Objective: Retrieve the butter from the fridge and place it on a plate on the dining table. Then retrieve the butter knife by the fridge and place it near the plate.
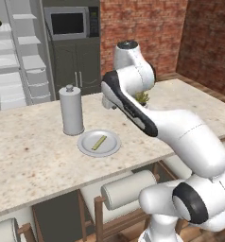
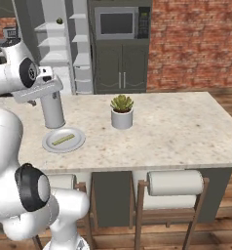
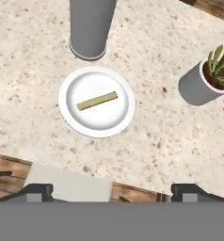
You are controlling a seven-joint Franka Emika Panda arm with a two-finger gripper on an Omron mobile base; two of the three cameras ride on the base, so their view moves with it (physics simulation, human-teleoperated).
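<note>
The gripper [image 3: 111, 190] is seen with its finger tips spread wide and nothing between them, high above the dining table [image 3: 189, 141]. Below it, the butter [image 3: 97, 100] lies flat in the middle of the plate [image 3: 69, 110], so the first half of the task is judged complete. A trip to the fridge [image 1: 20, 56] for the butter knife is called for next. Beyond the plate, a grey canister [image 1: 71, 110] stands just beside its rim. A potted succulent [image 2: 122, 112] is shown plainly from the right base, while from the left it is mostly hidden by the arm.
</note>
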